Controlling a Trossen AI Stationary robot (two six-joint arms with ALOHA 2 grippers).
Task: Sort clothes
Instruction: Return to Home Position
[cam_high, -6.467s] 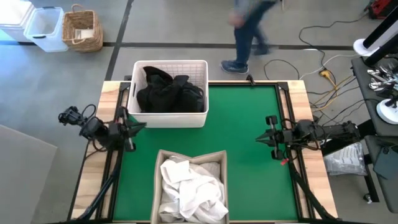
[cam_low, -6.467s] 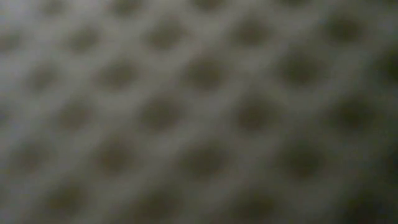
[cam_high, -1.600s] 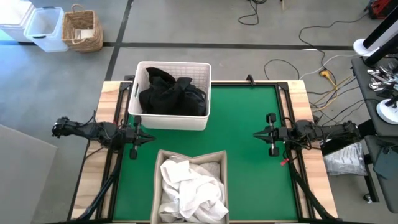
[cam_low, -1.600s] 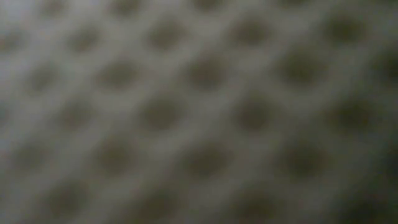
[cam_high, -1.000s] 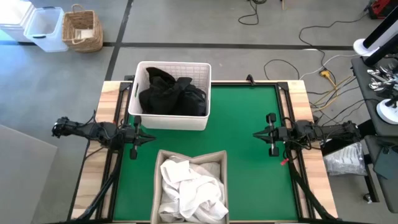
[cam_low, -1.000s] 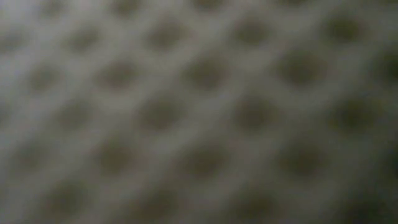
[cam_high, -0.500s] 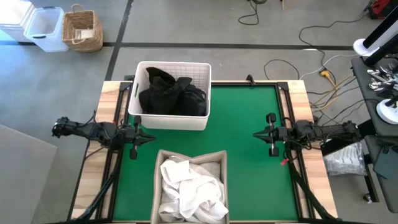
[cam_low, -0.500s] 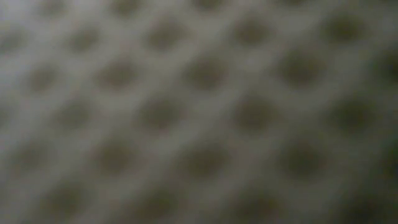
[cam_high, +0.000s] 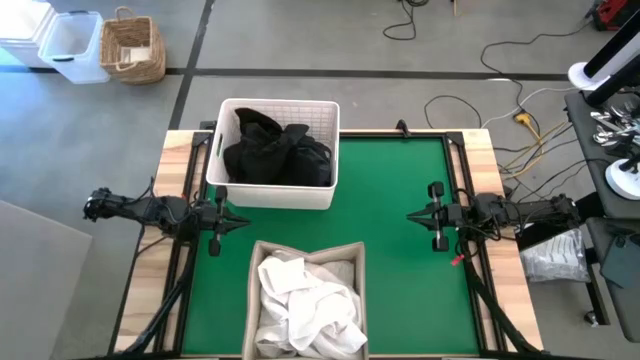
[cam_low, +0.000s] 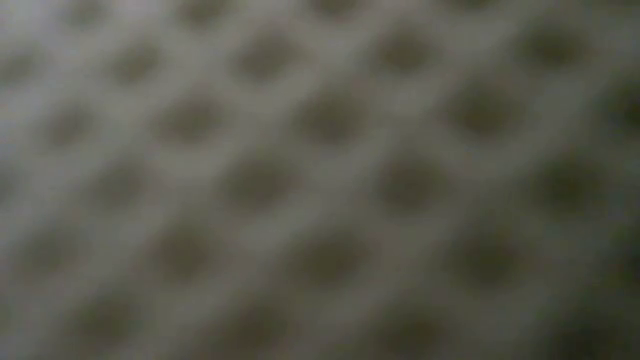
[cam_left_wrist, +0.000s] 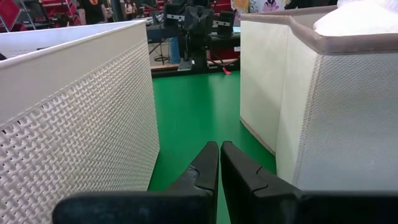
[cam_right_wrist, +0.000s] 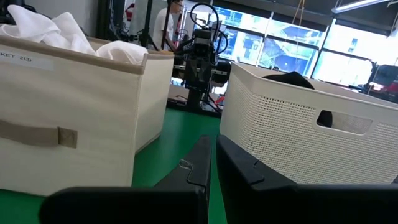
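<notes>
The black clothes (cam_high: 275, 155) lie in a heap inside the basket (cam_high: 270, 196). The basket stands at the far edge of the mat (cam_high: 400, 260), toward its left side. The white clothes (cam_high: 310, 300) fill the bin (cam_high: 256, 285), a beige fabric box at the near edge of the mat. The bin is just in front of the basket, with a narrow gap between them.

The left gripper (cam_high: 243, 222) is low at the left edge of the mat and points toward the centre, with its tip at the opening of this gap. Its fingers are pressed together and hold nothing. The left wrist view shows the basket wall on one side of them and the bin wall on the other.

The right gripper (cam_high: 410, 216) is at the right side of the mat, well apart from both containers, and it faces the left one. Its fingers are also closed on nothing.

The low view shows only a blurred mesh pattern, and nothing more can be told from it.
</notes>
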